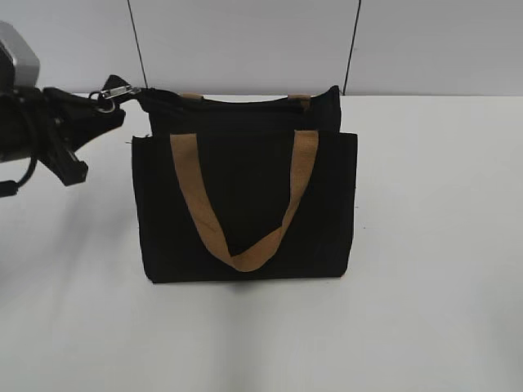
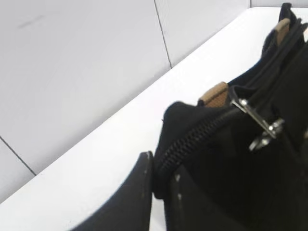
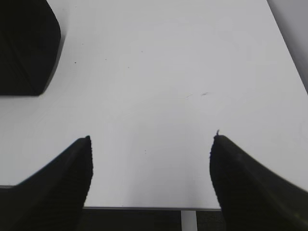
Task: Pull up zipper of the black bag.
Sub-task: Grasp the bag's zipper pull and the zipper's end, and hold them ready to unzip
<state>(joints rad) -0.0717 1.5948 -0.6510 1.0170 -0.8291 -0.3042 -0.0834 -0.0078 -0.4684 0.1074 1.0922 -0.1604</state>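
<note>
The black bag (image 1: 245,204) stands upright mid-table, its tan handle hanging down the front. The zipper pull tab (image 1: 114,91) is silvery and sits at the bag's top left corner, where the zip line sticks out to the left. My left gripper (image 1: 118,106) is at that corner. In the left wrist view its jaws (image 2: 161,183) are shut on the black end of the zip line, and the zipper (image 2: 260,125) lies just beyond the fingertips on the bag (image 2: 226,192). My right gripper (image 3: 151,144) is open and empty over the bare table; a bag corner (image 3: 24,48) shows at its upper left.
The white table (image 1: 433,245) runs to a pale panelled wall (image 1: 245,41) behind the bag. The table's near edge (image 3: 144,208) shows under the right gripper. The right arm is out of the exterior view.
</note>
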